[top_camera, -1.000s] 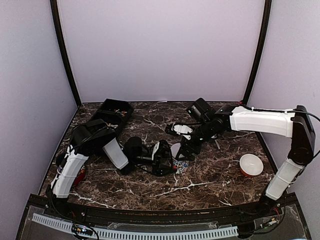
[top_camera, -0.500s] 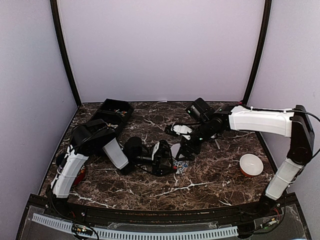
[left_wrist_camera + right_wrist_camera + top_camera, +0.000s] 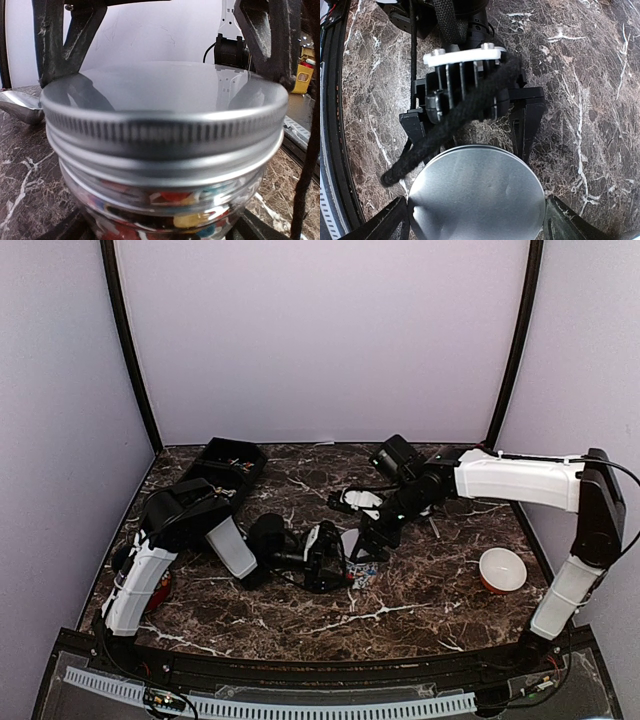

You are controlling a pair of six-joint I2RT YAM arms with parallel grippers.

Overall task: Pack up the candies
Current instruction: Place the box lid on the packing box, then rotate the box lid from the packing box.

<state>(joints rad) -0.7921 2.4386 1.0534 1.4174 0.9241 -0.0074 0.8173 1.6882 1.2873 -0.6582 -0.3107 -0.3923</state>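
The candies (image 3: 182, 219) are already inside the glass jar (image 3: 150, 215) and show in mixed colours through the glass just under the metal lid (image 3: 165, 132). The jar stands near the middle of the surface (image 3: 420, 612), a little toward its right edge. The lid sits on the jar's mouth and looks level. Whether its thread is fully home I cannot tell.

The left tool (image 3: 165, 75) is open around the jar, with a finger at each side of its lower part. The right tool (image 3: 476, 202) hangs over the lid from above, jaws wide, with a finger at either side of the rim. Whether they press the metal or stand just clear cannot be told.

The step in hand is most likely closing the lid. Done well, the right tool bears evenly on the knurled rim, is centred on the jar's axis, and turns without pushing sideways, so the thread does not cross. The left tool needs a grip firm enough to stop the smooth glass spinning, without tilting it.

The black cable (image 3: 445, 135) lies close to the lid's edge and could snag a finger. A metal scoop (image 3: 17, 106) lies just beside the jar. The bowl (image 3: 500, 568) near the right edge and the black bin (image 3: 228, 465) at the far left corner are well apart from it.
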